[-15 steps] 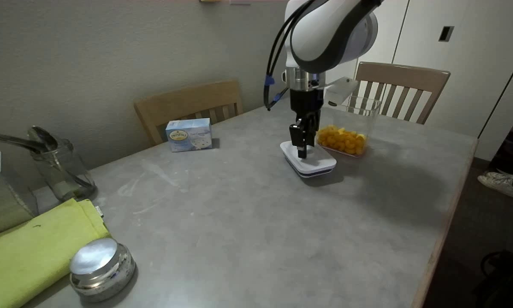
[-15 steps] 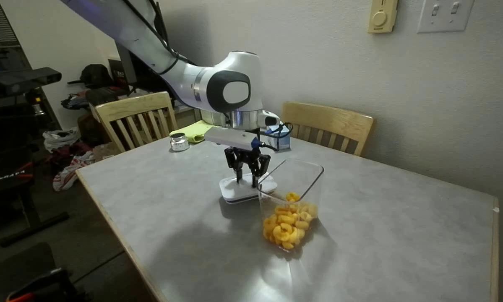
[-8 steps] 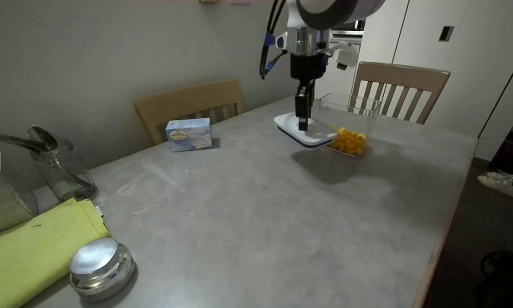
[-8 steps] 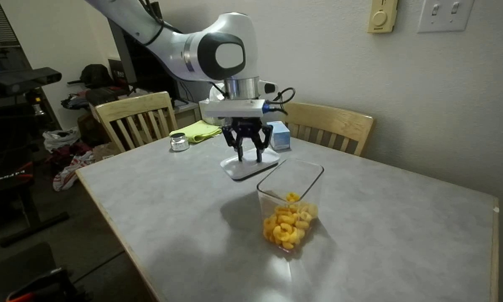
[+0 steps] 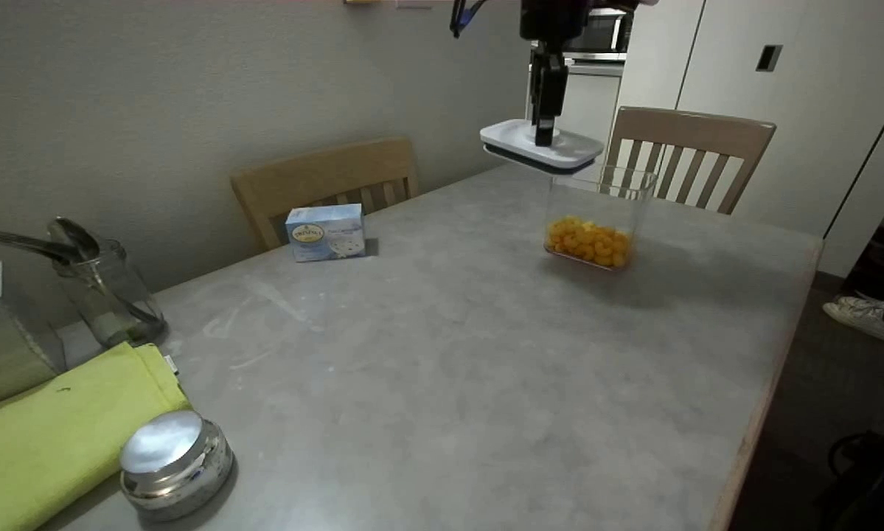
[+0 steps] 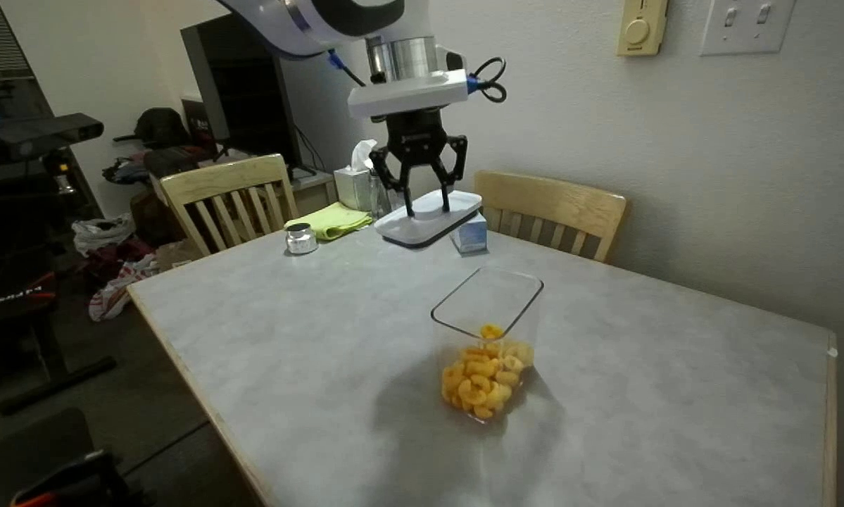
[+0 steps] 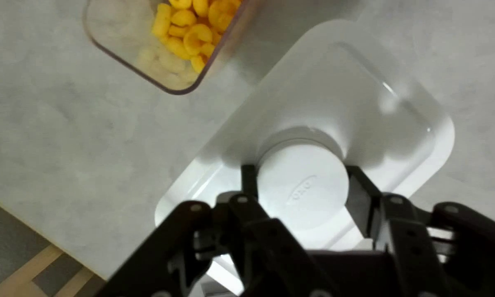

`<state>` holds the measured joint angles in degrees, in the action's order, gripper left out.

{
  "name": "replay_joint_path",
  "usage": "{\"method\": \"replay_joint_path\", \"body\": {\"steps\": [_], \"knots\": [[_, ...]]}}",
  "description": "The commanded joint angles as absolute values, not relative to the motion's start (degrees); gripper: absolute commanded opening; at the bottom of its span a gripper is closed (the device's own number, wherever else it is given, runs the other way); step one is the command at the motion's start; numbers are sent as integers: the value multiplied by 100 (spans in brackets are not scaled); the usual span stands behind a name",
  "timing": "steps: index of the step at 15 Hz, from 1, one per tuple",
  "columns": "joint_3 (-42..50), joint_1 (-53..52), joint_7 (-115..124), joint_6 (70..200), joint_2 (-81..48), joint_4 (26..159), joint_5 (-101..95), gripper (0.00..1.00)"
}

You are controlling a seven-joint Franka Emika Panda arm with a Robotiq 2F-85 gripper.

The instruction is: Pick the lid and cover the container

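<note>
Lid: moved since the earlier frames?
Yes, upward: in an exterior view, the lid, first lower in frame than the blue box, is now higher.

Wooden chairs (image 6: pixel 552 191), pale wall (image 6: pixel 675 127)

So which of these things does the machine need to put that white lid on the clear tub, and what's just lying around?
Part of the job:
white lid, held in the air
gripper, closed on the lid's knob
clear tub, uncovered, with yellow pieces inside

Just lying about:
blue box
yellow cloth
metal jar
glass jar with cutlery
tissue box
</note>
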<state>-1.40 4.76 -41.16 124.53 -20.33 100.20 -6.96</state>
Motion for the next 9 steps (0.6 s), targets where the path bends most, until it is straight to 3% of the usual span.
{"method": "replay_joint_path", "body": {"steps": [1, 9], "knots": [[-226, 753, -5312, 12003, -1672, 10017, -467, 29], [173, 1108, -6497, 12105, -1758, 10020, -204, 29]]}}
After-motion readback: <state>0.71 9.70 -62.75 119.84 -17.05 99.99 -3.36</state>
